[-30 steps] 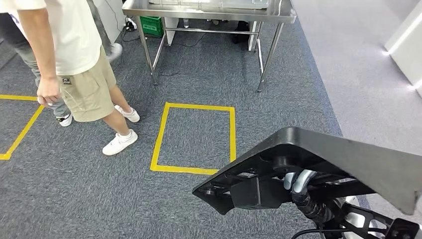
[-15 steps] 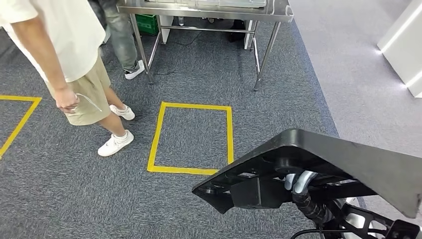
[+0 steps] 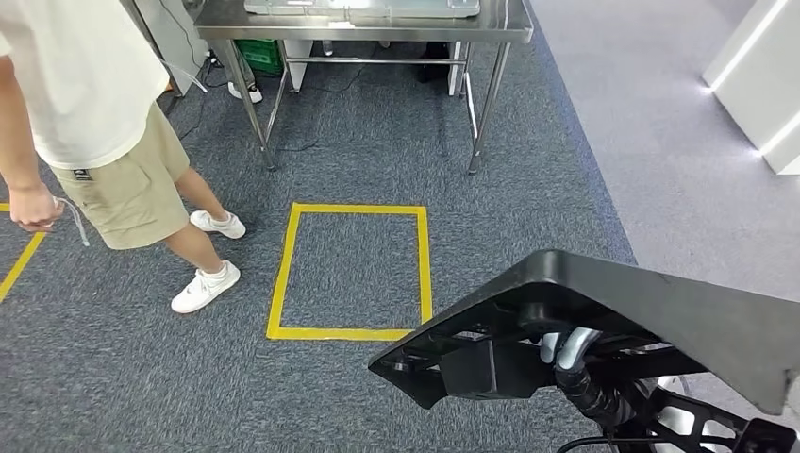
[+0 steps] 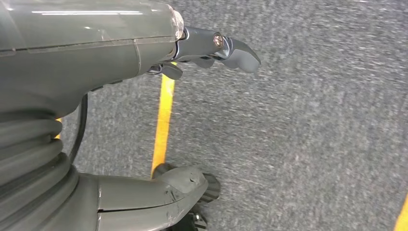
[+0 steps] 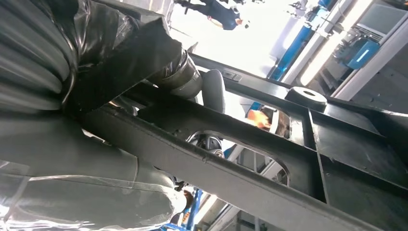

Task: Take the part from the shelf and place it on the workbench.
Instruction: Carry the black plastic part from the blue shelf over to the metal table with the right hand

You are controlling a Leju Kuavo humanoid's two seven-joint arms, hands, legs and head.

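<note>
The part [image 3: 651, 316] is a large black plastic panel with ribs on its underside, low at the right of the head view. My right hand [image 3: 569, 351] grips it from beneath, fingers hooked round a rib. The right wrist view shows those ribs and cut-outs [image 5: 288, 159] close up, with my right hand [image 5: 178, 79] curled round one bar. The steel workbench [image 3: 377, 28] stands ahead at the far side of the carpet. My left hand [image 4: 120, 48] hangs over the carpet, its fingers apart and holding nothing.
A person in a white shirt and beige shorts [image 3: 104, 142] stands at the left, holding a thin strap. A yellow tape square [image 3: 349, 269] marks the carpet before the workbench. A green crate [image 3: 264, 57] lies under the bench. A white cabinet [image 3: 764, 85] stands far right.
The whole view has shifted: the workbench and tape square now sit further left and the bench shows more. The person has stayed in place. The part stays in my right hand.
</note>
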